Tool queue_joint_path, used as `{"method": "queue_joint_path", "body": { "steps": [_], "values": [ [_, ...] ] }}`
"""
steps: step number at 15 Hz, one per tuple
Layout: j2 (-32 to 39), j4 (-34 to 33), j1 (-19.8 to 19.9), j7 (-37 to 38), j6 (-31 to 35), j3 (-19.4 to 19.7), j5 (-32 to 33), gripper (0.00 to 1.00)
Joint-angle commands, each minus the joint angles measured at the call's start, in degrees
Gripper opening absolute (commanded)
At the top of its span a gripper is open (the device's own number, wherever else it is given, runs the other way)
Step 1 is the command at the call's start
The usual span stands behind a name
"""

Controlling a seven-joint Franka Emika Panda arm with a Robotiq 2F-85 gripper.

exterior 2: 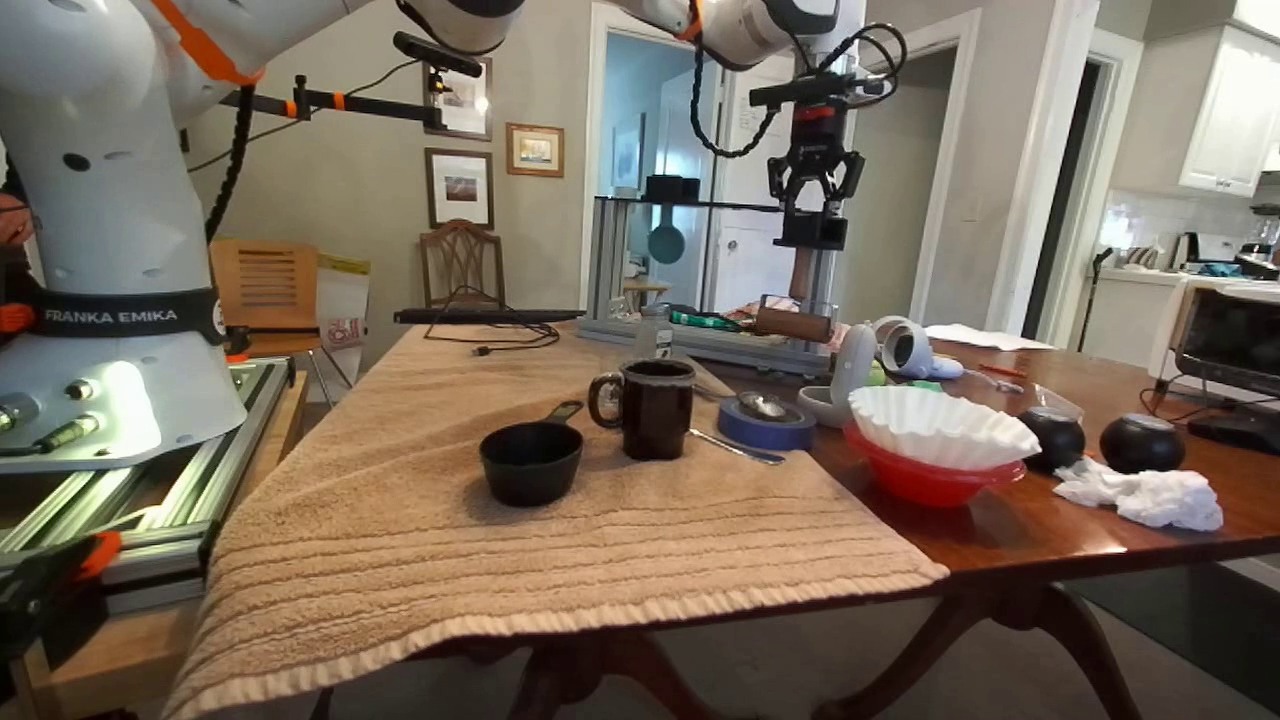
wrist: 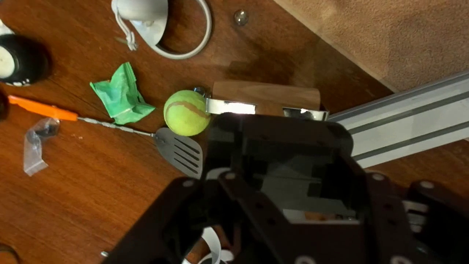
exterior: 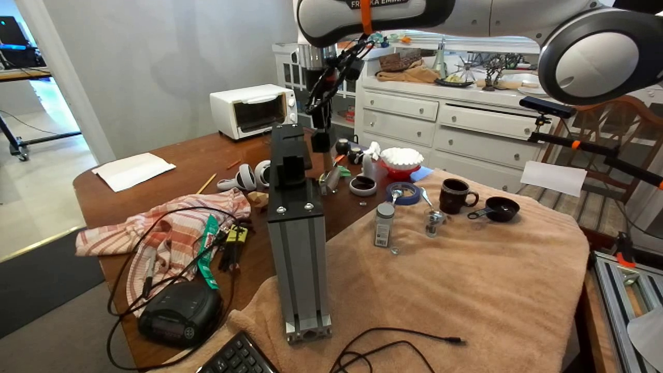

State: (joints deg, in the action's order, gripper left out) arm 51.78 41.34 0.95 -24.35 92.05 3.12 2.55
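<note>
Roller hangs under gripper via blk block.

Strong light bleaches the floor, glare whitens the robot's base — and in the wrist view, the gripper is dark, blurred.

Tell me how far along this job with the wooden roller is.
Still underway, by its looks: the gripper is closed on the black block above the wooden roller. In hand: that roller, apparently joined to the block by its wooden handle, beside the metal frame. Left, probably: setting the roller down and releasing it; the jaws are not open yet.
</note>
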Motion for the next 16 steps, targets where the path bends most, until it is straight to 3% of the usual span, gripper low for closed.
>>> {"method": "queue_joint_path", "body": {
  "steps": [1,7,12,16],
  "values": [
    [0.0,1.2,2.5,-8.6,1.4,-2.6,-2.2,0.34],
    [-1.1,4.4,3.8,-14.3,-3.3,-2.2,-1.5,0.34],
    [-3.1,9.0,4.5,-17.9,1.3,-3.1,-2.8,0.34],
    [-5.8,13.7,4.5,-12.8,2.1,-2.6,-4.9,0.34]
  ]
}}
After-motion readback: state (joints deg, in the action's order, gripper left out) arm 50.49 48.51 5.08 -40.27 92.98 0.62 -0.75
